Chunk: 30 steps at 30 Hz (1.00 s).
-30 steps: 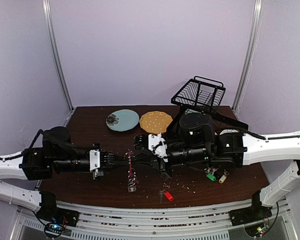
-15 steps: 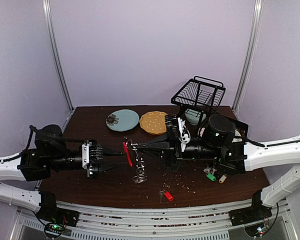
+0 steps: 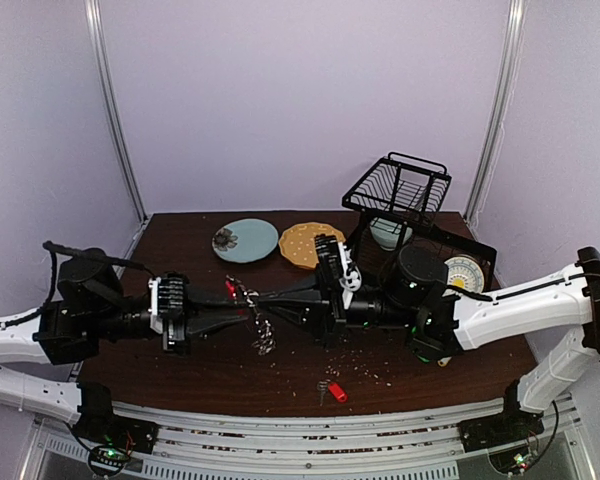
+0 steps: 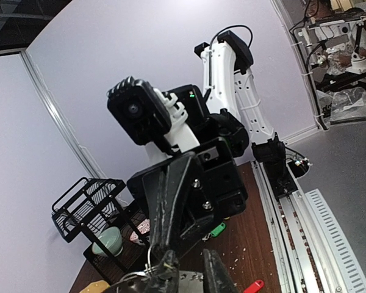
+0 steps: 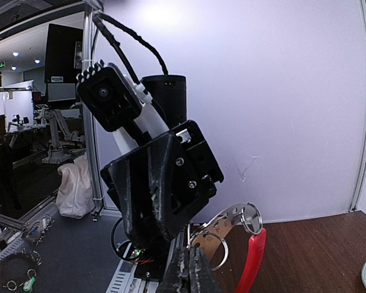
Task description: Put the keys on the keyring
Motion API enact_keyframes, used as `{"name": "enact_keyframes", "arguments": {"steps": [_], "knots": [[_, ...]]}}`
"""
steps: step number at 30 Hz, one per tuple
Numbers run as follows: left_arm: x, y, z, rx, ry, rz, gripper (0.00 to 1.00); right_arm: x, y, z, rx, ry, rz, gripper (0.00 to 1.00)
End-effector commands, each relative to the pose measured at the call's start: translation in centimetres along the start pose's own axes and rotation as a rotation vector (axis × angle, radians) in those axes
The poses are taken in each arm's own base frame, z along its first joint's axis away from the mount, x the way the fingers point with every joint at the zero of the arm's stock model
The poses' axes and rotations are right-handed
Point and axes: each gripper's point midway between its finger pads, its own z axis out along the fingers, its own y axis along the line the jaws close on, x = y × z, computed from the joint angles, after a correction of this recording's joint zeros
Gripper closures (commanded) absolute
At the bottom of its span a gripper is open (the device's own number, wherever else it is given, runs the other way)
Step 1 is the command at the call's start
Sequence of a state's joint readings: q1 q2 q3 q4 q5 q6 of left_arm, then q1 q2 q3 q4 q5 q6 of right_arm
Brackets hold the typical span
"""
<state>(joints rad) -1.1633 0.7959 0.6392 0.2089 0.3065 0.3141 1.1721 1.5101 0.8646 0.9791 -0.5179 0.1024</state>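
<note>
A dark brown desk (image 3: 210, 375) stands before pale lilac walls, carrying a blue plate (image 3: 246, 240), a wire rack (image 3: 397, 188) and a red-tagged key (image 3: 333, 389) near the front edge; both arms reach inward, level, tips meeting mid-desk; the left end effector (image 3: 242, 316) seems open at the keyring (image 3: 248, 303), lifted above the desk; the right end effector (image 3: 263, 300) is clenched on it.

The two pincers, left (image 3: 242, 318) and right (image 3: 263, 302), meet tip to tip over the middle of the tabletop (image 3: 180, 370), blocking passage there, while the near strip holds only a red-tagged key (image 3: 332, 390) and crumbs, and two plates (image 3: 246, 240) and a wire rack (image 3: 398, 190) crowd the far edge.
</note>
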Motion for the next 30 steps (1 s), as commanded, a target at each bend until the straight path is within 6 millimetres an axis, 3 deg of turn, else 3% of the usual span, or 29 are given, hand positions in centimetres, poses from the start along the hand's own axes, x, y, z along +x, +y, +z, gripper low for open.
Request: {"name": "enact_keyframes", "arguments": {"steps": [1, 3, 5, 10, 15, 21, 25, 30], "knots": [[-1.4, 3.2, -1.3, -0.144, -0.030, -0.008, 0.78, -3.3, 0.9, -0.6, -0.020, -0.107, -0.028, 1.00], [-1.1, 4.4, -1.6, -0.173, -0.027, -0.034, 0.74, -3.3, 0.8, -0.5, -0.017, -0.095, -0.030, 1.00], [-0.8, 4.3, -1.2, -0.146, -0.011, -0.052, 0.71, -3.3, 0.8, -0.4, -0.017, -0.086, -0.027, 1.00], [-0.5, 2.1, -0.2, -0.004, -0.025, -0.069, 0.68, -3.4, 0.7, -0.4, -0.013, -0.094, -0.030, 1.00], [-1.3, -0.2, -0.8, 0.109, -0.086, -0.041, 0.67, -3.4, 0.7, -0.6, -0.009, -0.097, -0.035, 1.00], [-0.8, 0.0, -0.9, 0.093, -0.056, -0.007, 0.75, -3.2, 1.3, -0.5, -0.040, -0.031, -0.089, 1.00], [-0.4, 0.9, -0.7, 0.045, -0.031, -0.002, 0.74, -3.3, 0.1, -0.9, 0.042, 0.016, -0.152, 1.00], [0.1, 2.5, -0.4, -0.041, -0.005, -0.018, 0.70, -3.0, -2.6, 0.0, 0.178, 0.038, -0.050, 1.00]]}}
